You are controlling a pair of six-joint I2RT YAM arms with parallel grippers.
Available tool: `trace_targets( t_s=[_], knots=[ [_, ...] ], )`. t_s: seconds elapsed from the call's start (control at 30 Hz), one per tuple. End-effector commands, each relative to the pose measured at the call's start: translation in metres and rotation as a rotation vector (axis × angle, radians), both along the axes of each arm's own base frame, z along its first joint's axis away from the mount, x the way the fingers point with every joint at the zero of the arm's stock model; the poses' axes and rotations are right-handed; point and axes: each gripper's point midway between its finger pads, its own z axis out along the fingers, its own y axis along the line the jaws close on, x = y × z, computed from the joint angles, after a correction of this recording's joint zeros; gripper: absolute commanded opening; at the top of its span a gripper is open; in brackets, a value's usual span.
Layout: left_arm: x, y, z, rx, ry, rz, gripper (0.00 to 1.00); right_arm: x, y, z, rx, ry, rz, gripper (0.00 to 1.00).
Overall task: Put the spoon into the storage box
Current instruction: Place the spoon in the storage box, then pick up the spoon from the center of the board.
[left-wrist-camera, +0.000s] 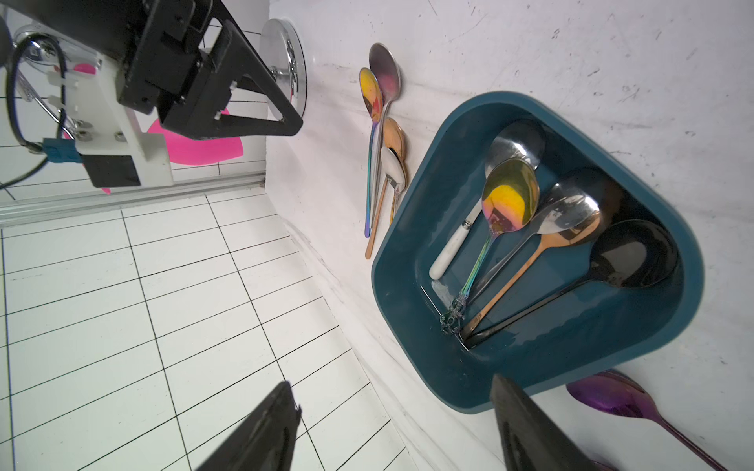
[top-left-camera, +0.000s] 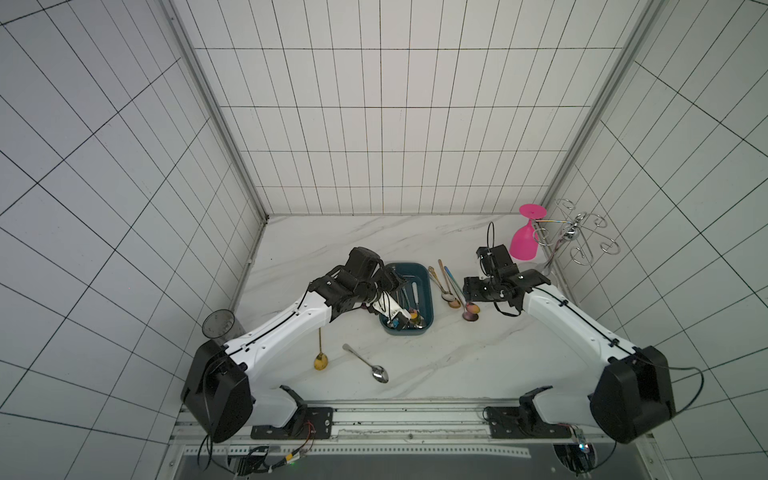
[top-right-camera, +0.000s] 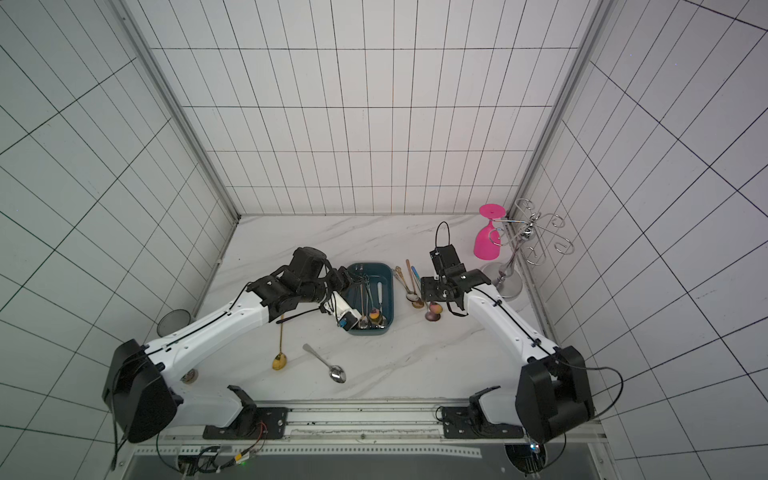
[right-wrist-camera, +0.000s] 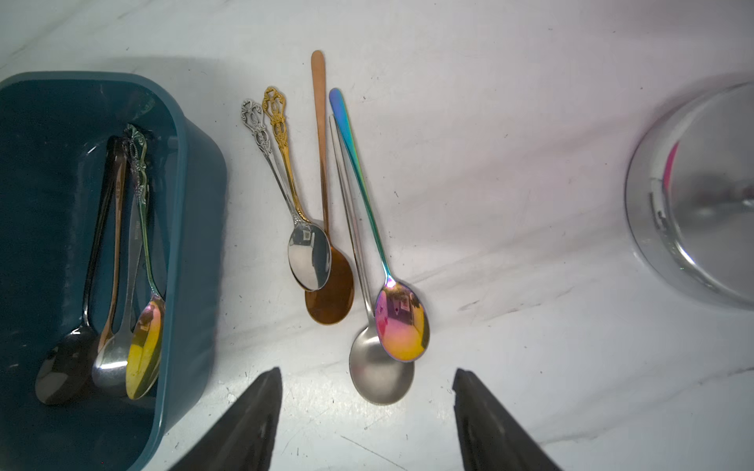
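Teal plastic is catching my eye first: the storage box (top-left-camera: 424, 303) is sitting on the marble-look bench (top-left-camera: 415, 374) between the two arms. It is a glossy, low-walled oblong tub with rounded corners.

Five spoons are lying inside it, handles pointing toward the back wall and bowls bunching at the near end:
- a white-handled spoon (left-wrist-camera: 451, 248)
- an ornate rainbow spoon (left-wrist-camera: 510, 195)
- a plain silver spoon (left-wrist-camera: 571, 208)
- a copper spoon (left-wrist-camera: 526, 264)
- a black spoon (left-wrist-camera: 632, 253)

Outside the box I am counting nine more spoons.
- Five are resting in a tight bunch just beside its right wall: a silver ornate spoon (right-wrist-camera: 310, 257), a gold ornate spoon (right-wrist-camera: 280, 134), a long copper spoon (right-wrist-camera: 330, 293), a matte silver spoon (right-wrist-camera: 381, 375) and a long rainbow spoon (right-wrist-camera: 402, 322).
- A purple spoon (left-wrist-camera: 608, 397) is lying close against the box on its other side, with another purple one beyond it.
- A gold spoon (top-left-camera: 321, 360) and a shiny silver spoon (top-left-camera: 379, 372) are lying apart nearer the front.

I am also seeing one pink goblet (top-left-camera: 524, 243) hanging upside down on one chrome rack (top-left-camera: 573, 235), and one dark tumbler (top-left-camera: 218, 324) by the left arm.

My left claw (left-wrist-camera: 391, 381) is hanging at the box's left side, fingers spread wide and gripping nothing. My right claw (right-wrist-camera: 367, 370) is hovering over the bunch, fingers spread to either side of the matte silver bowl and clasping nothing.
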Motion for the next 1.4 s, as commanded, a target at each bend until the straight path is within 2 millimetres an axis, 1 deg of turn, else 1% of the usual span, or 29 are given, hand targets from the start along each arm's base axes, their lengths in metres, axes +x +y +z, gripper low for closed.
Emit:
trace_targets(
  t_s=[0.0, 0.07, 0.23, 0.33, 0.43, 0.53, 0.7, 0.83, 0.93, 1.03, 1.17, 1.3, 1.37],
  knots=[
    [0.004, 0.007, 0.018, -0.021, -0.101, 0.027, 0.95, 0.012, 0.002, 0.006, -0.025, 0.007, 0.043, 0.67],
    [0.001, 0.012, 0.019, -0.065, -0.077, 0.085, 0.97, 0.018, 0.002, 0.002, -0.043, 0.019, 0.051, 0.64],
    [-0.008, 0.031, 0.009, -0.142, 0.005, 0.223, 0.97, 0.033, -0.002, -0.014, -0.078, 0.053, 0.045, 0.62],
    [-0.016, 0.048, 0.002, -0.211, 0.094, 0.27, 0.97, 0.042, -0.002, -0.029, -0.114, 0.081, 0.06, 0.6],
    [-0.016, 0.064, 0.003, -0.29, 0.172, 0.38, 0.97, 0.05, -0.004, -0.046, -0.161, 0.12, 0.07, 0.59],
    [-0.014, 0.08, 0.013, -0.421, 0.276, 0.498, 0.97, 0.057, -0.003, -0.06, -0.191, 0.147, 0.092, 0.57],
    [-0.009, 0.103, 0.035, -0.685, 0.489, 0.695, 0.97, 0.062, -0.005, -0.076, -0.219, 0.186, 0.099, 0.55],
    [0.0, 0.123, 0.046, -0.857, 0.55, 0.813, 0.97, 0.063, -0.003, -0.085, -0.216, 0.213, 0.105, 0.5],
    [0.012, 0.145, 0.065, -1.028, 0.584, 0.931, 0.97, 0.063, -0.002, -0.091, -0.21, 0.228, 0.109, 0.47],
    [0.021, 0.166, 0.076, -1.174, 0.596, 1.041, 0.97, 0.065, -0.001, -0.096, -0.216, 0.241, 0.109, 0.44],
    [0.027, 0.191, 0.081, -1.335, 0.638, 1.191, 0.97, 0.065, -0.002, -0.1, -0.215, 0.248, 0.106, 0.42],
    [0.028, 0.206, 0.073, -1.434, 0.682, 1.27, 0.97, 0.063, -0.002, -0.106, -0.222, 0.264, 0.107, 0.4],
    [0.028, 0.21, 0.069, -1.458, 0.696, 1.29, 0.97, 0.063, -0.003, -0.107, -0.225, 0.264, 0.105, 0.39]
  ],
)
